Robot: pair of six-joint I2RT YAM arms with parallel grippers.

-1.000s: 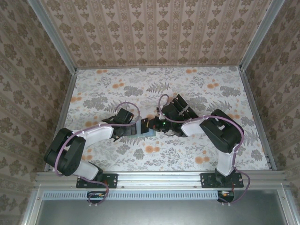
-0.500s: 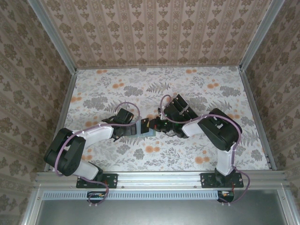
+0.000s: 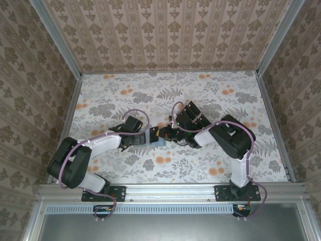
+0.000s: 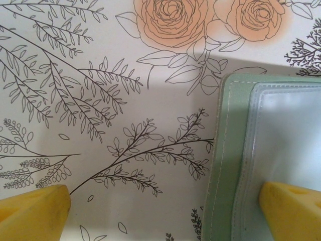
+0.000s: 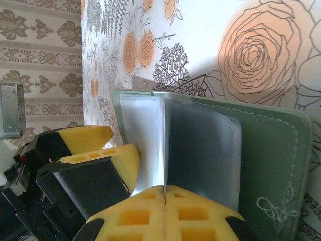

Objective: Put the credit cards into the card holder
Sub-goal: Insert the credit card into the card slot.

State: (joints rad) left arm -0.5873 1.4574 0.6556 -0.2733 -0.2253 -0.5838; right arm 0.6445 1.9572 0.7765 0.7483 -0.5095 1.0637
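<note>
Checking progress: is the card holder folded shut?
No, the card holder lies open, its clear inner sleeves exposed in the right wrist view.

Seen from above, a card holder [image 3: 158, 141] lies open near the middle of the surface [image 3: 210, 165], between two arms reaching in from the near edge. The left claw [image 3: 146, 137] meets it from the left and the right claw [image 3: 164, 134] from the right, close together over it. At the left wrist, one finger [image 4: 293, 211] rests on the card holder's inner sleeve, the other on bare surface beside its edge. At the right wrist, the pads [image 5: 135, 216] meet on a thin black card.
</note>
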